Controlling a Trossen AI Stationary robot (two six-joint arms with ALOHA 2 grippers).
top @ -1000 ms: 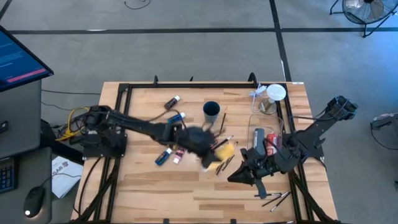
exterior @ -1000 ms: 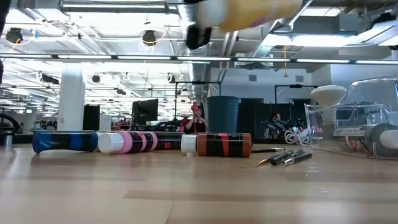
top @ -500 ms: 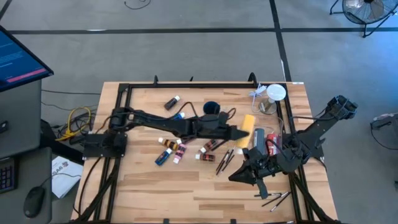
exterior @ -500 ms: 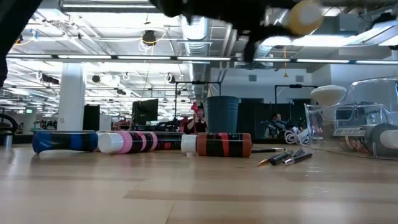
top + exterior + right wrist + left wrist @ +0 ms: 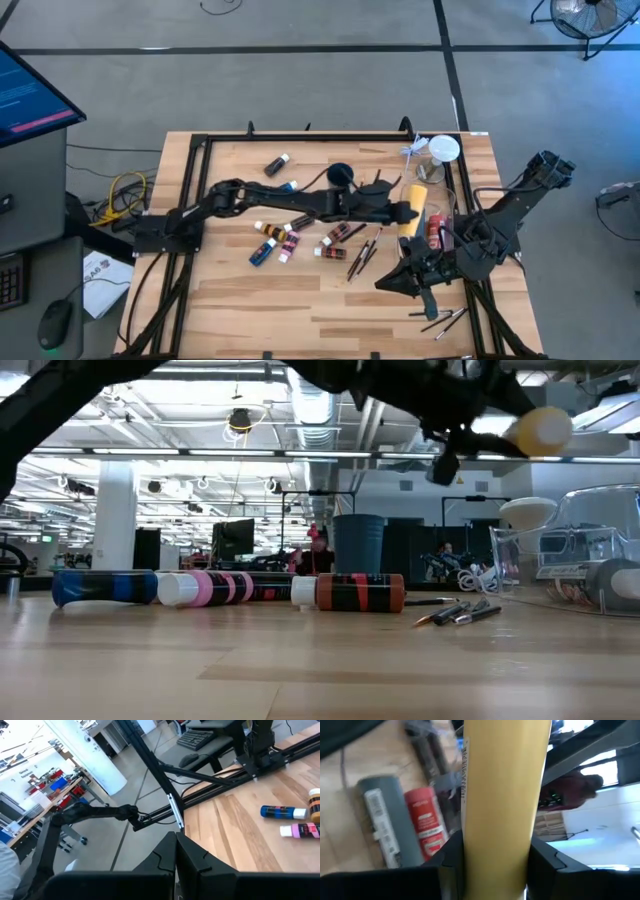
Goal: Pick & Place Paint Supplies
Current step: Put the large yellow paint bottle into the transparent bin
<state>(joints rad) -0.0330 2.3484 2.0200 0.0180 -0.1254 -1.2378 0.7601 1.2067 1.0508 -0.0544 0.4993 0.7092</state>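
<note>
left gripper (image 5: 405, 213): stretched across the table to the right side, fingers (image 5: 547, 862) clamped on either side of the big yellow plastic bottle (image 5: 412, 207), held up in the air.
yellow bottle: one; lifted off the wood, over the near edge of the clear plastic bin (image 5: 447, 212) at the table's right; in the low view it hangs high (image 5: 541, 430), well above everything lying on the table.
right gripper (image 5: 429, 298): parked low near the front right of the table, fingers pressed together, nothing in them.
bin contents: one grey tube (image 5: 385, 820) and one red tube (image 5: 424, 818) side by side under the yellow bottle; anything more cannot be told.
small tubes on table: about eight counted in the high view; blue white-capped tube (image 5: 262, 252), pink tube (image 5: 288, 245), orange-brown tube (image 5: 268, 230), three dark red-black tubes (image 5: 333, 240) in a loose cluster at centre; dark white-capped tube (image 5: 276, 163) and another blue tube (image 5: 284, 187) farther back.
brushes: thin dark-handled brushes (image 5: 362, 255) in a loose bunch just right of the cluster, count unclear; a second bunch (image 5: 443, 321) near the front right corner.
dark blue cup (image 5: 340, 177): one, upright, back centre.
small lamp with white top (image 5: 441, 155): one, back right corner.
edges: black metal frame (image 5: 195, 150) runs round the wooden tabletop (image 5: 250, 310).
open room: front left and front centre of the wood are bare; right side is crowded by both arms and the bin.
</note>
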